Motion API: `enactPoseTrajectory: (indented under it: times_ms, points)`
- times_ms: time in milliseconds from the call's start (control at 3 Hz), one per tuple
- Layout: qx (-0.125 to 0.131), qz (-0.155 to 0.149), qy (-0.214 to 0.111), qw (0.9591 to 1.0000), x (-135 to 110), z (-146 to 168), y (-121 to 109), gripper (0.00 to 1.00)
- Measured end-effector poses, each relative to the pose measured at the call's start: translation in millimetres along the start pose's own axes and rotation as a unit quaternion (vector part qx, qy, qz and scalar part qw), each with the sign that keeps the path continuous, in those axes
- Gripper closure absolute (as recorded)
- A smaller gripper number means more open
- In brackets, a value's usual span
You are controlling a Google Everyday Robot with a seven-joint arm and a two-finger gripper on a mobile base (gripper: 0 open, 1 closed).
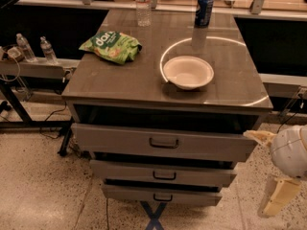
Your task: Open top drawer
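The top drawer (120, 140) is the widest grey front of three, with a small dark loop handle (163, 143) at its centre. It stands a little way out, with a dark gap above it under the cabinet top. My gripper (270, 167) is low at the right edge, beside the drawer's right end and touching nothing. Its two cream fingers are spread apart, the upper fingertip (258, 136) next to the drawer front's right corner, the lower one (279, 196) well above the floor. It holds nothing.
Two narrower drawers (163, 175) (162, 196) sit below, also slightly out. On the cabinet top (124, 80) are a white bowl (188, 72), a green chip bag (111, 45), a blue can (204, 8) and a water bottle (142, 5). Cables and a low shelf with bottles (33, 49) lie left.
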State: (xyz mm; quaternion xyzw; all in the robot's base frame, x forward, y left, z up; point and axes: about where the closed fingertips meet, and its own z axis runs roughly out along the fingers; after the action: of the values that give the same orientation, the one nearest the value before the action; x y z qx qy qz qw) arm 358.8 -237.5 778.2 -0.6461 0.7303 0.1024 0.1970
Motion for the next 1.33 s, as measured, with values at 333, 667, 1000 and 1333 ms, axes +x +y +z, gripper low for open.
enactPoseTrajectory:
  times_ms: [333,667,1000,1333]
  points:
    - [0.006,-0.028,-0.016,0.9995,-21,28,-13,0.00]
    - [0.007,-0.055,-0.027,0.9981,-41,69,-29,0.00]
    - [0.009,-0.063,-0.031,0.9975,-52,104,-48,0.00]
    - [0.009,-0.061,-0.030,0.9977,-59,123,-65,0.00]
